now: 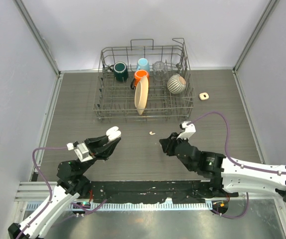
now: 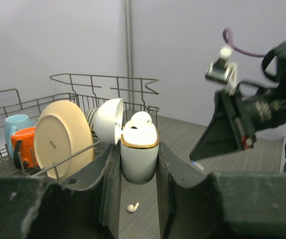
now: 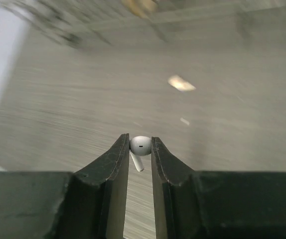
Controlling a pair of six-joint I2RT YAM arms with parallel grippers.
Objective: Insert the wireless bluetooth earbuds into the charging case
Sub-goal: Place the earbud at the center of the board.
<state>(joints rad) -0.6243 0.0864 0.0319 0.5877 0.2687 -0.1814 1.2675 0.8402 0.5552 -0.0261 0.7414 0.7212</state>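
Right gripper [image 3: 140, 149] pinches a bud [image 3: 141, 145] by its head; left gripper [image 1: 109, 141] clamps the open case [image 2: 139, 158] (second bud [image 2: 141, 121] seemingly seated). Such a thin grip could let the bud twist or slip at the socket

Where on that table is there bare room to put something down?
Bare table lies left of the dish rack and far right beyond the beige case. The middle is crowded: left gripper, right gripper and a loose earbud.
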